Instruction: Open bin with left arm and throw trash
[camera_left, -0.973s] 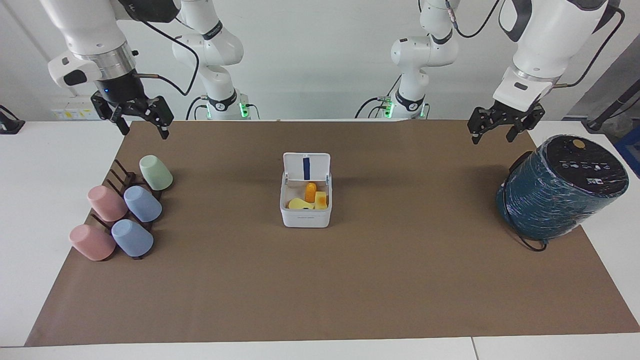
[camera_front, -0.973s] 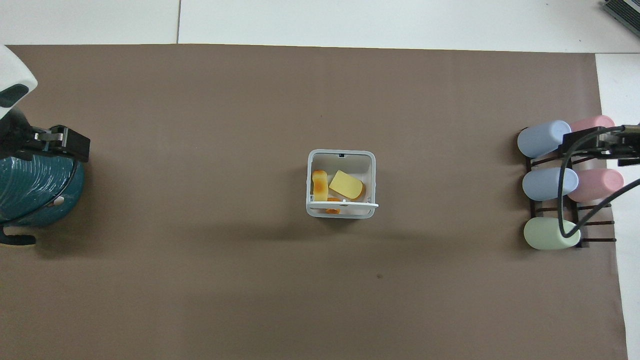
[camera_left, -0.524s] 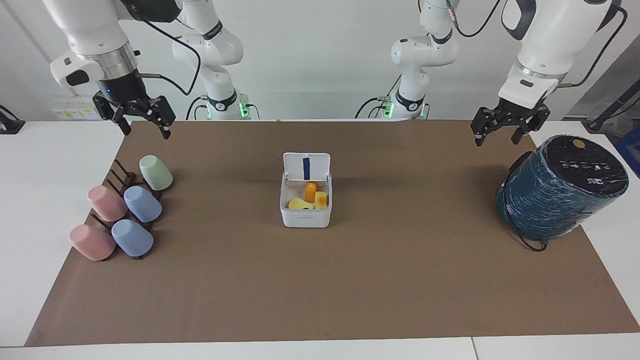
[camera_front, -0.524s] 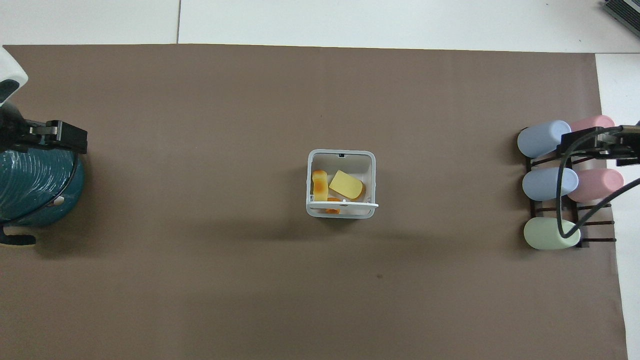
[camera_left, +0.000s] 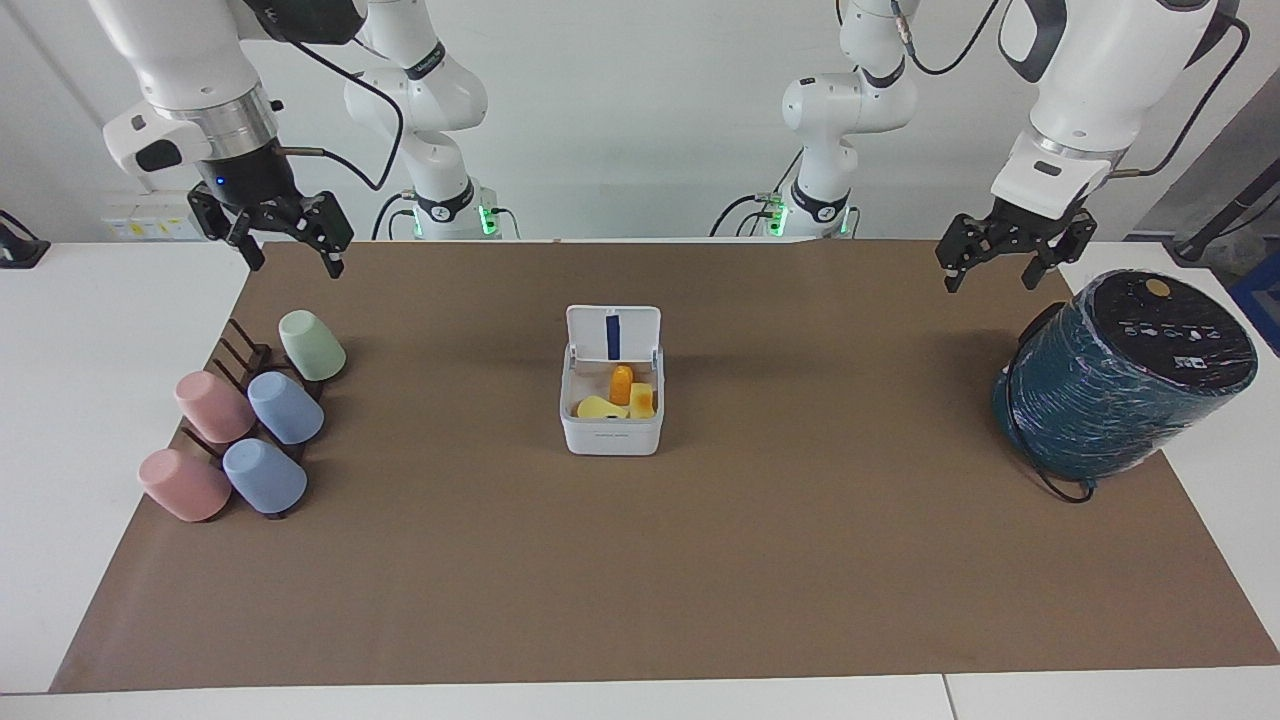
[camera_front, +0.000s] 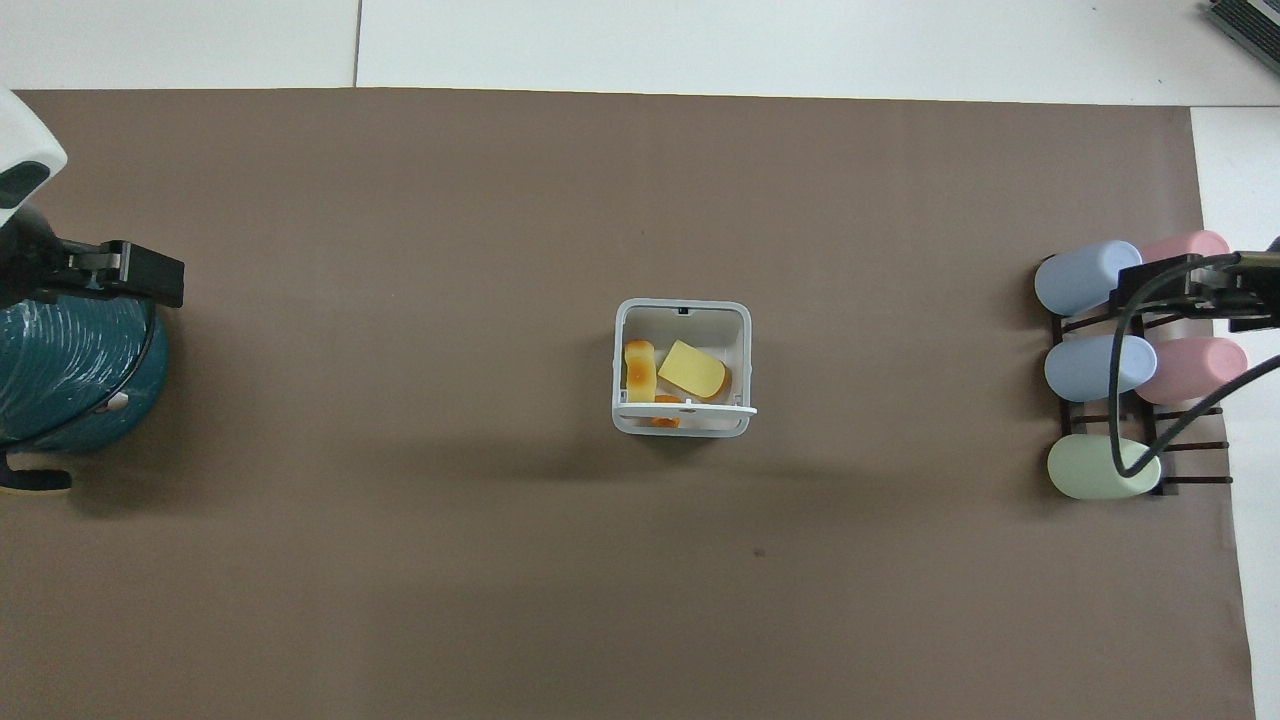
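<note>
A white bin with a blue strip under its lid is seen on a brown mat. Yellow and orange trash is contained. Pink, blue and green cups and a teal cylinder are shown.

Two white jointed arms are seen, each ending in a silver wrist ring and a black two-fingered tool: the left tool at upper right, the right tool at upper left. Black cables are looped along both. Green lights are shown at the bases.
</note>
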